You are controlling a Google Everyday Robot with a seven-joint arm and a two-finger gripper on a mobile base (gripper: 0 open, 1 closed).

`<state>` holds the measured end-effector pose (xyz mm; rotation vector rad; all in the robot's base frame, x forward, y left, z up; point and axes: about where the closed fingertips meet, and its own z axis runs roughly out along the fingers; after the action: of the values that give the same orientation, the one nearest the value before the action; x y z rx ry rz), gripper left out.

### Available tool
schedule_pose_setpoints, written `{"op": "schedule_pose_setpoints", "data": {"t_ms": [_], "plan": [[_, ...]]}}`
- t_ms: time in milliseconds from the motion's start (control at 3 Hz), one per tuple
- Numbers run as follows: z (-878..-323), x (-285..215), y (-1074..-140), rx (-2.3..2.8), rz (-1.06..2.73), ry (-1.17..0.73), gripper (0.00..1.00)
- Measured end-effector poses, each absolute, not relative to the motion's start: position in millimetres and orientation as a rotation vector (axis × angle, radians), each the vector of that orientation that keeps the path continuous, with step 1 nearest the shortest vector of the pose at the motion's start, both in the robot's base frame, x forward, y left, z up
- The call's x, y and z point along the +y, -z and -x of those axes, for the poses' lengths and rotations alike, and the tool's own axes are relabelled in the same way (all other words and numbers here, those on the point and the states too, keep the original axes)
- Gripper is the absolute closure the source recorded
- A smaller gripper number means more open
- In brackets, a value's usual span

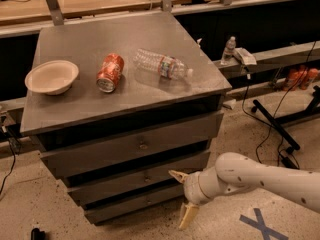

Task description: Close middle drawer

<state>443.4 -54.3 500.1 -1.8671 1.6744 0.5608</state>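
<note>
The grey metal cabinet point(125, 104) has three drawers. The middle drawer point(140, 178) is a long low front with a small round knob point(146, 177) at its centre; it stands out slightly, like the fronts above and below it. My gripper point(180, 199) is on the white arm coming in from the right, low and just off the cabinet's front right corner. Its two tan fingers point(177, 176) are spread apart, one at the middle drawer's right end and one lower down. It holds nothing.
On the cabinet top lie a white bowl point(52, 77), an orange soda can point(110, 72) on its side and a clear plastic bottle point(162, 65) on its side. A black stand leg point(275, 129) and cables lie on the floor at right. A blue X point(261, 224) marks the floor.
</note>
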Motion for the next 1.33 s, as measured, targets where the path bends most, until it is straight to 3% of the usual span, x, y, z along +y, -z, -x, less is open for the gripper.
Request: {"op": "schedule_pose_setpoints", "data": {"t_ms": [667,1333], "plan": [[-488.3,-80.0,-469.4,1.602,1.934,-0.133,0.00],[-543.0,-97.7,-456.5,1.598,1.943,-0.128,0.00]]}}
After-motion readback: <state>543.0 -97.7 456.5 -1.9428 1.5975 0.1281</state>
